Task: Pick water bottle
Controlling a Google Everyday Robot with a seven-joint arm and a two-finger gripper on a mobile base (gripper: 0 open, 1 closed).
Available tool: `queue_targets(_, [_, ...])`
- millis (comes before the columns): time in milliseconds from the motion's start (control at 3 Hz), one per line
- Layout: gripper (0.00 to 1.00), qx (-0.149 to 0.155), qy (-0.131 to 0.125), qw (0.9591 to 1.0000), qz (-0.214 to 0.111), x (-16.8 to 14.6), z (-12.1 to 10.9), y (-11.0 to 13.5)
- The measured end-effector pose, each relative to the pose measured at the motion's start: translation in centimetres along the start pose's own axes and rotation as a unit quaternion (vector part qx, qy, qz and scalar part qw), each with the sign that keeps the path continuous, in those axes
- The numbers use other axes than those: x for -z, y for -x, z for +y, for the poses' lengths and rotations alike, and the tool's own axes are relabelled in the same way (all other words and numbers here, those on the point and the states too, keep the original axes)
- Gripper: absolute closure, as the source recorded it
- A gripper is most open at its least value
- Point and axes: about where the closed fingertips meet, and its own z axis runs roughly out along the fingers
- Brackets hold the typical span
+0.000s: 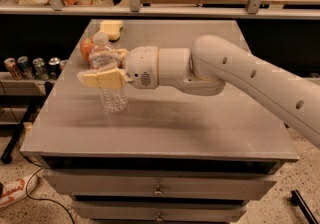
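**Operator:** Where is the water bottle (114, 99) relative to the jaws?

**Spotter:** In your one camera view, it stands upright on the left part of the counter (200, 123), between the jaws of the gripper (100, 66). The near tan finger (102, 78) crosses the middle of the bottle, and the far one sits behind it. You can see the cap and shoulder above that finger and the ribbed lower body below it.

**Operator:** Clenched or released?

**Spotter:** Your jaws are grasping the bottle from both sides. You cannot tell whether its base touches the counter. The arm (240, 73) reaches in from the right edge of the view. A red apple (86, 48) sits just behind the bottle, and a yellow block (111, 29) lies farther back.
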Motion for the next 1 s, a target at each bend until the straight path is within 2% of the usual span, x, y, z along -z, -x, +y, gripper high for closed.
queue_targets(333, [1.00, 0.000, 0.000, 1.0000, 0.000, 0.0, 0.0, 0.0])
queue_targets(1000, [1.00, 0.033, -0.019, 0.9993, -0.008, 3.9, -2.0, 3.8])
